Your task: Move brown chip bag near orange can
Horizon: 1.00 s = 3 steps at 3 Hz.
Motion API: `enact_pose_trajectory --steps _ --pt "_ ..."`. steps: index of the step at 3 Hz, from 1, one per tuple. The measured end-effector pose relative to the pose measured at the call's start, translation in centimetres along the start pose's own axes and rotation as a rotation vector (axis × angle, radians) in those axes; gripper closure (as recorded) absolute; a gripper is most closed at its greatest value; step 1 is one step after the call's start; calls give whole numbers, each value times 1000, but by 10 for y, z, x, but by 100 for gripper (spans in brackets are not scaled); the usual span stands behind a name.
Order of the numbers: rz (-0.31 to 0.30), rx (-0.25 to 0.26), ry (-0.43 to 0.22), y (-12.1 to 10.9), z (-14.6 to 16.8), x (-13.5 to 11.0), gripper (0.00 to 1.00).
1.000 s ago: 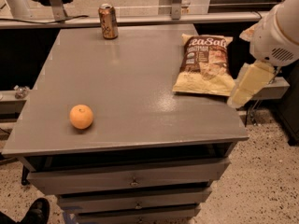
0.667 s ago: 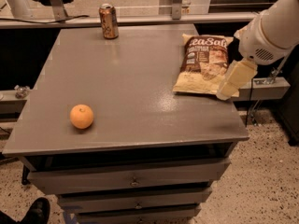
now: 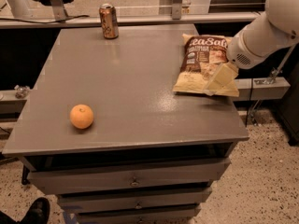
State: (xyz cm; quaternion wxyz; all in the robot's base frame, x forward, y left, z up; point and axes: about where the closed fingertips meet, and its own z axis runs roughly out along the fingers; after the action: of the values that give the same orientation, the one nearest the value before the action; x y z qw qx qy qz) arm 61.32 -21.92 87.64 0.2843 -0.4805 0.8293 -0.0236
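Brown chip bag [image 3: 202, 62] lies beneath the fingers [image 3: 222, 77] (its near-right corner).

Cream hand [image 3: 218, 80] over brown-and-tan chip bag [image 3: 198, 62], copper-orange can [image 3: 109, 21], grey table [image 3: 126, 78]

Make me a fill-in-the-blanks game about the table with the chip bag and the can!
1. The white letters on the brown chip bag say Sea ____.
2. The claw is right at the ____, far from the orange can.
3. The orange can stands ____ at the back edge of the table.
4. The round fruit near the table's front edge is an ____.

Missing words: Salt, bag, upright, orange.
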Motion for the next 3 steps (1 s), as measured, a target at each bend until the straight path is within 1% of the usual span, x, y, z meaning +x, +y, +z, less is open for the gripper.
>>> enact_pose_trajectory --steps 1,2,3 --pt "92 -9 7 -11 24 5 0" --pt "156 -13 7 -17 39 3 18" --pt "185 -15 7 -20 44 2 41"
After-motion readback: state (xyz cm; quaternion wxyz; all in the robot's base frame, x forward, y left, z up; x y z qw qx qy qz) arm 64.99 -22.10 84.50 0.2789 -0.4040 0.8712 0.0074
